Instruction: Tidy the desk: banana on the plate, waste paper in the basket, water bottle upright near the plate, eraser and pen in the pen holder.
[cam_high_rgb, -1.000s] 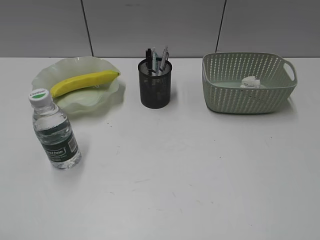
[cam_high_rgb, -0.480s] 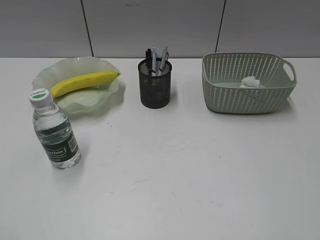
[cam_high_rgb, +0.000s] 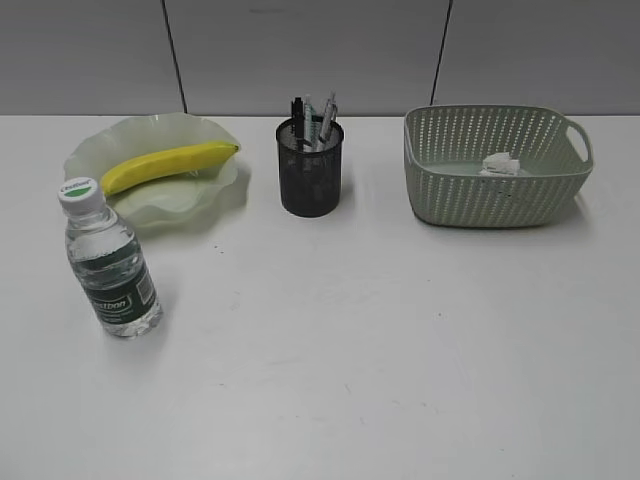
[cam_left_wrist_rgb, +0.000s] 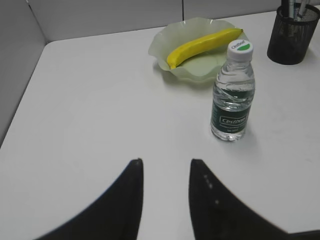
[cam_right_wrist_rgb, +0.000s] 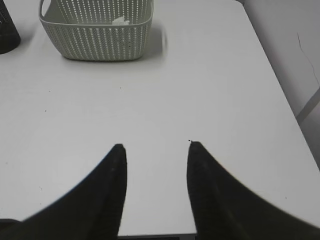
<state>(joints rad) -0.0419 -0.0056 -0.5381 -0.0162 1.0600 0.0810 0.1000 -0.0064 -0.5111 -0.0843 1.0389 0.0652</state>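
The banana (cam_high_rgb: 168, 163) lies on the pale green plate (cam_high_rgb: 200, 195) at the back left; both show in the left wrist view, banana (cam_left_wrist_rgb: 202, 45) and plate (cam_left_wrist_rgb: 165, 40). The water bottle (cam_high_rgb: 108, 260) stands upright in front of the plate, also in the left wrist view (cam_left_wrist_rgb: 232, 100). The pen holder (cam_high_rgb: 311, 170) holds pens; the eraser is not visible. The waste paper (cam_high_rgb: 500, 163) lies in the basket (cam_high_rgb: 490, 195), which also shows in the right wrist view (cam_right_wrist_rgb: 97, 37). My left gripper (cam_left_wrist_rgb: 165, 162) is open and empty over the desk (cam_high_rgb: 400, 340). My right gripper (cam_right_wrist_rgb: 156, 146) is open and empty.
A grey wall runs behind the desk. The desk's left edge meets a grey panel in the left wrist view. Its right and front edges show in the right wrist view. Neither arm appears in the exterior view.
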